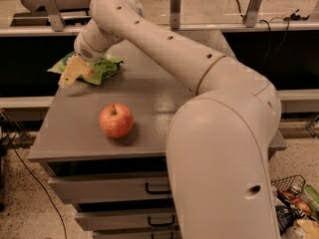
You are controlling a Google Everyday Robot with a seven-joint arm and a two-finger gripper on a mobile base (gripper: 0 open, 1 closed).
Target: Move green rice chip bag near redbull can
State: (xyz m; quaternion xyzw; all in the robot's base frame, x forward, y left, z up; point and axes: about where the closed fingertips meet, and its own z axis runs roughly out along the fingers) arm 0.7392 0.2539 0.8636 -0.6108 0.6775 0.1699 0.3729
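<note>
The green rice chip bag (99,68) lies at the far left corner of the grey table (75,133). My gripper (70,73) hangs over the bag's left end, at the table's left edge, and covers part of the bag. I cannot tell whether it touches the bag. The redbull can is hidden behind my arm.
A red apple (116,120) stands in the front middle of the table, below and to the right of the bag. My arm (209,83) spans the table from the right and hides its right side. Drawers (114,188) are under the table. A rail with posts (174,9) runs behind.
</note>
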